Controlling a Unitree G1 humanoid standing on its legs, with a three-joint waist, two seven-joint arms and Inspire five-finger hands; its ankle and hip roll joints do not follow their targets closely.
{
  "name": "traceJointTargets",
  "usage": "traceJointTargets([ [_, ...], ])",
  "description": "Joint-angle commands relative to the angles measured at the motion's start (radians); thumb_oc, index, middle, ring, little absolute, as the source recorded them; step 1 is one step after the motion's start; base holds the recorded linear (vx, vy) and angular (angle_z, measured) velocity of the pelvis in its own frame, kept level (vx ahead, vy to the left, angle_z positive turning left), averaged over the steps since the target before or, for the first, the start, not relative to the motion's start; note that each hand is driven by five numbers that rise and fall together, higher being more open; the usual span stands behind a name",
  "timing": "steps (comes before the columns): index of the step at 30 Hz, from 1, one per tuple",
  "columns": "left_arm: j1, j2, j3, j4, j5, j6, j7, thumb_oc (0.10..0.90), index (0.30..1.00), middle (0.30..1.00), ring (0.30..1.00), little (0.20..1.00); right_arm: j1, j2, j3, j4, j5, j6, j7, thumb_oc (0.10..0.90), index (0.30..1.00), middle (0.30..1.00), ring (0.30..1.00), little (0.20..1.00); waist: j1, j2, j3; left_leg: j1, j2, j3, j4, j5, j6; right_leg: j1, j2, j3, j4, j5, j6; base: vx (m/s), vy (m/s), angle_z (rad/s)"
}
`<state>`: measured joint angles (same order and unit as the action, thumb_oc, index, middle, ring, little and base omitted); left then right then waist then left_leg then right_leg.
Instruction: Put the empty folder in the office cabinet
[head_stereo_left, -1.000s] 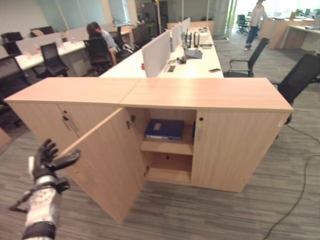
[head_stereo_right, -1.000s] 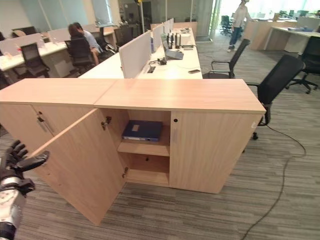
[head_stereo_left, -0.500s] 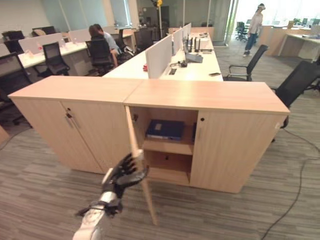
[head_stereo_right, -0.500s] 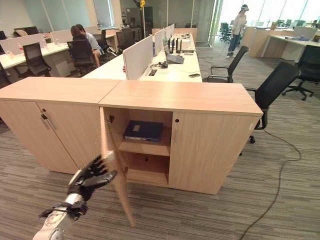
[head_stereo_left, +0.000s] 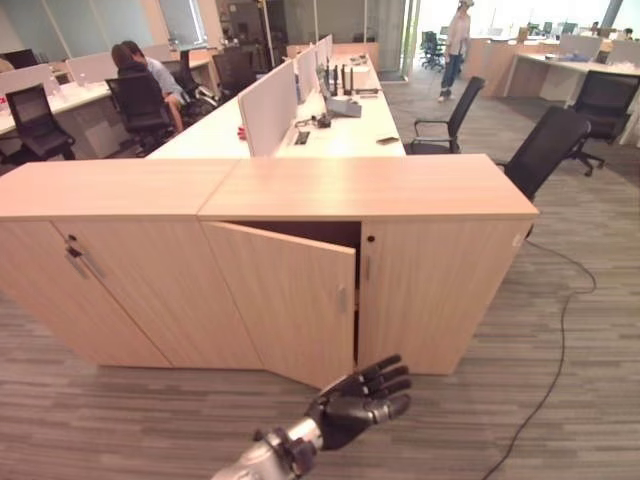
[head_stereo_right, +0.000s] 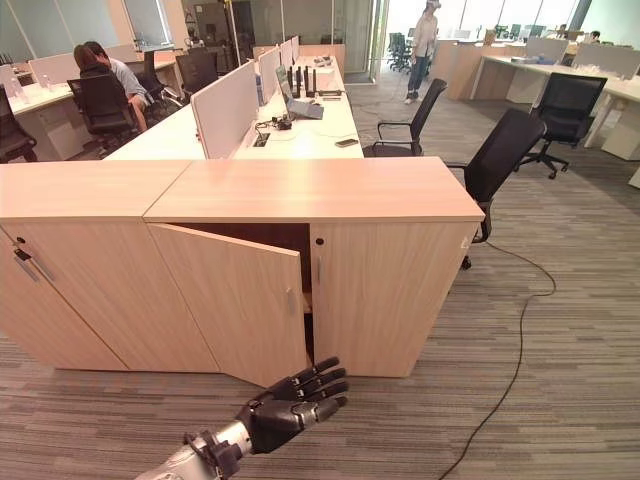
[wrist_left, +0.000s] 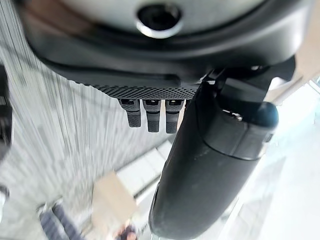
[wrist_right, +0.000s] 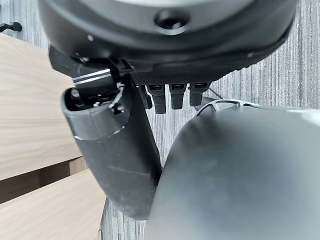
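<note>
- the fingers (head_stereo_left: 385, 378) of the robot's left hand (head_stereo_left: 352, 404) are straight and loosely spread, grasping nothing; they point to the right, past the free edge of the cabinet door (head_stereo_left: 290, 300).
- the left hand comes in from the lower left on a silver-grey arm and hangs low above the grey striped carpet (head_stereo_left: 470, 420).
- in the left wrist view the same hand (wrist_left: 210, 165) has its thumb stretched out and its short fingertips in a row, with nothing held.
- in the right wrist view the right hand (wrist_right: 120, 155) has its thumb extended and its fingertips uncurled, released, with nothing in it; pale wood panels and the carpet lie beyond it.
- the cabinet door is nearly shut, standing only slightly ajar, with a dark gap along its top and its right edge.
- the folder cannot be seen; the nearly shut door covers the inside of the office cabinet (head_stereo_left: 440, 270), and neither hand holds it.
- the office cabinet is low and of light wood, with a flat top, and a second matching cabinet (head_stereo_left: 90, 270) stands touching it on the left.
- behind the cabinets runs a long white table (head_stereo_left: 330, 130) with a grey divider and small items on it.
- a black office chair (head_stereo_left: 545, 150) stands near the cabinet's right end.
- a person (head_stereo_left: 140, 75) sits at a table at the far left, and another person (head_stereo_left: 458, 45) stands well back in the room.
</note>
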<state>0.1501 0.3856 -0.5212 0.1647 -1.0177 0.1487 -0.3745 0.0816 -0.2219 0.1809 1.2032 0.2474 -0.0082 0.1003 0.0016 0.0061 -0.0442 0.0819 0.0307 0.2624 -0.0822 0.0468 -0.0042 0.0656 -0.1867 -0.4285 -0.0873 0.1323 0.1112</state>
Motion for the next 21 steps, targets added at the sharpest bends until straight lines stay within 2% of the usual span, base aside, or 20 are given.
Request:
traceJointTargets([
  [1, -0.021, -0.006, 0.077, -0.064, -0.023, -0.088, -0.005, 0.8, 0.9, 0.9, 0.9, 0.9, -0.057, 0.024, 0.005, 0.093, -0.004, -0.016, -0.005, 0.8, 0.9, 0.9, 0.9, 0.9, 0.009, -0.015, 0.021, 0.042, 0.003, -0.046, -0.005, -0.145, -0.018, -0.015, -0.02, -0.026, 0.007, -0.084, 0.059, 0.0, 0.017, 0.03],
  [4, 0.024, -0.008, 0.133, -0.003, 0.061, -0.111, 0.021, 0.8, 0.9, 0.9, 0.9, 0.9, -0.058, 0.019, -0.016, 0.12, -0.003, -0.011, -0.01, 0.8, 0.9, 0.9, 0.9, 0.9, 0.016, -0.011, 0.02, 0.043, 0.003, -0.048, -0.005, -0.145, -0.018, -0.01, -0.02, -0.029, 0.006, -0.087, 0.057, 0.0, 0.014, 0.02],
  [6, 0.04, -0.014, 0.177, 0.057, 0.17, -0.14, 0.053, 0.8, 0.9, 0.9, 0.9, 0.9, -0.06, 0.013, -0.034, 0.13, 0.004, -0.01, -0.017, 0.8, 0.9, 0.9, 0.9, 0.9, 0.022, -0.007, 0.021, 0.042, 0.003, -0.049, -0.005, -0.143, -0.018, -0.009, -0.019, -0.034, 0.006, -0.09, 0.056, -0.01, 0.014, 0.05],
  [8, 0.039, -0.017, 0.213, 0.134, 0.327, -0.202, 0.084, 0.8, 0.9, 0.9, 0.9, 0.9, -0.065, 0.014, -0.054, 0.141, 0.019, -0.013, -0.027, 0.8, 0.9, 0.9, 0.9, 0.9, 0.029, -0.006, 0.023, 0.04, 0.005, -0.051, -0.005, -0.142, -0.019, -0.008, -0.019, -0.038, 0.006, -0.093, 0.055, -0.01, 0.008, 0.1],
  [9, 0.037, -0.019, 0.213, 0.138, 0.329, -0.205, 0.083, 0.8, 0.9, 0.9, 0.9, 0.9, -0.065, 0.014, -0.054, 0.142, 0.019, -0.013, -0.027, 0.8, 0.9, 0.9, 0.9, 0.9, 0.028, -0.006, 0.023, 0.04, 0.005, -0.051, -0.005, -0.142, -0.019, -0.008, -0.019, -0.038, 0.006, -0.094, 0.054, 0.0, 0.004, 0.07],
  [10, 0.012, -0.036, 0.222, 0.289, 0.462, -0.257, 0.104, 0.8, 0.9, 0.9, 0.9, 0.9, -0.07, 0.015, -0.064, 0.145, 0.033, -0.018, -0.032, 0.8, 0.9, 0.9, 0.9, 0.9, 0.031, -0.01, 0.023, 0.039, 0.006, -0.049, -0.005, -0.141, -0.02, -0.007, -0.019, -0.04, 0.005, -0.095, 0.054, 0.0, 0.0, 0.0],
  [11, 0.009, -0.039, 0.221, 0.295, 0.464, -0.261, 0.104, 0.8, 0.9, 0.9, 0.9, 0.9, -0.071, 0.014, -0.064, 0.146, 0.033, -0.018, -0.032, 0.8, 0.9, 0.9, 0.9, 0.9, 0.031, -0.009, 0.024, 0.039, 0.006, -0.049, -0.005, -0.141, -0.02, -0.007, -0.019, -0.04, 0.005, -0.095, 0.054, 0.0, 0.0, 0.0],
  [12, -0.027, -0.091, 0.267, 0.49, 0.493, -0.262, 0.152, 0.8, 0.9, 0.9, 0.9, 0.9, -0.071, 0.015, -0.068, 0.155, 0.051, -0.021, -0.043, 0.8, 0.9, 0.9, 0.9, 0.9, 0.033, -0.011, 0.025, 0.037, 0.006, -0.047, -0.005, -0.138, -0.022, -0.008, -0.016, -0.042, 0.005, -0.096, 0.052, 0.0, 0.0, 0.0],
  [13, -0.038, -0.114, 0.288, 0.579, 0.49, -0.261, 0.152, 0.8, 0.9, 0.9, 0.9, 0.9, -0.072, 0.014, -0.071, 0.161, 0.058, -0.021, -0.045, 0.8, 0.9, 0.9, 0.9, 0.9, 0.032, -0.012, 0.027, 0.035, 0.006, -0.047, -0.005, -0.135, -0.023, -0.009, -0.015, -0.044, 0.006, -0.096, 0.051, 0.0, 0.0, 0.0],
  [14, -0.06, -0.146, 0.33, 0.781, 0.504, -0.25, 0.149, 0.8, 0.9, 0.9, 0.9, 0.9, -0.075, 0.009, -0.079, 0.171, 0.067, -0.019, -0.045, 0.8, 0.9, 0.9, 0.9, 0.9, 0.03, -0.015, 0.026, 0.035, 0.007, -0.045, -0.005, -0.133, -0.025, -0.01, -0.015, -0.044, 0.006, -0.094, 0.048, 0.0, 0.0, 0.0],
  [15, -0.064, -0.147, 0.331, 0.786, 0.505, -0.253, 0.148, 0.8, 0.9, 0.9, 0.9, 0.9, -0.076, 0.009, -0.079, 0.171, 0.067, -0.019, -0.045, 0.8, 0.9, 0.9, 0.9, 0.9, 0.029, -0.014, 0.028, 0.035, 0.007, -0.045, -0.005, -0.133, -0.025, -0.01, -0.015, -0.044, 0.006, -0.094, 0.048, 0.0, 0.0, 0.0],
  [16, -0.073, -0.166, 0.386, 0.955, 0.538, -0.246, 0.158, 0.8, 0.9, 0.9, 0.9, 0.9, -0.068, 0.007, -0.088, 0.178, 0.076, -0.018, -0.039, 0.8, 0.9, 0.9, 0.9, 0.9, 0.03, -0.016, 0.027, 0.035, 0.008, -0.043, -0.005, -0.132, -0.026, -0.007, -0.014, -0.044, 0.004, -0.093, 0.046, 0.0, 0.0, 0.0],
  [17, -0.073, -0.166, 0.386, 0.956, 0.538, -0.246, 0.158, 0.8, 0.9, 0.9, 0.9, 0.9, -0.068, 0.007, -0.088, 0.178, 0.076, -0.018, -0.039, 0.8, 0.9, 0.9, 0.9, 0.9, 0.03, -0.016, 0.027, 0.035, 0.008, -0.043, -0.005, -0.132, -0.026, -0.007, -0.014, -0.044, 0.004, -0.093, 0.046, 0.0, 0.0, 0.0],
  [18, -0.059, -0.173, 0.414, 1.059, 0.613, -0.252, 0.179, 0.8, 0.9, 0.9, 0.9, 0.9, -0.062, 0.004, -0.1, 0.186, 0.08, -0.019, -0.035, 0.8, 0.9, 0.9, 0.9, 0.9, 0.03, -0.013, 0.021, 0.038, 0.008, -0.041, -0.005, -0.135, -0.026, -0.005, -0.014, -0.046, 0.003, -0.095, 0.045, 0.02, 0.016, 0.05],
  [21, -0.038, -0.183, 0.441, 1.07, 0.612, -0.27, 0.189, 0.8, 0.9, 0.9, 0.9, 0.9, -0.061, -0.003, -0.108, 0.185, 0.091, -0.023, -0.038, 0.8, 0.9, 0.9, 0.9, 0.9, 0.031, -0.008, 0.024, 0.038, 0.009, -0.038, -0.005, -0.134, -0.028, -0.005, -0.014, -0.047, 0.002, -0.095, 0.045, 0.02, 0.018, 0.12],
])
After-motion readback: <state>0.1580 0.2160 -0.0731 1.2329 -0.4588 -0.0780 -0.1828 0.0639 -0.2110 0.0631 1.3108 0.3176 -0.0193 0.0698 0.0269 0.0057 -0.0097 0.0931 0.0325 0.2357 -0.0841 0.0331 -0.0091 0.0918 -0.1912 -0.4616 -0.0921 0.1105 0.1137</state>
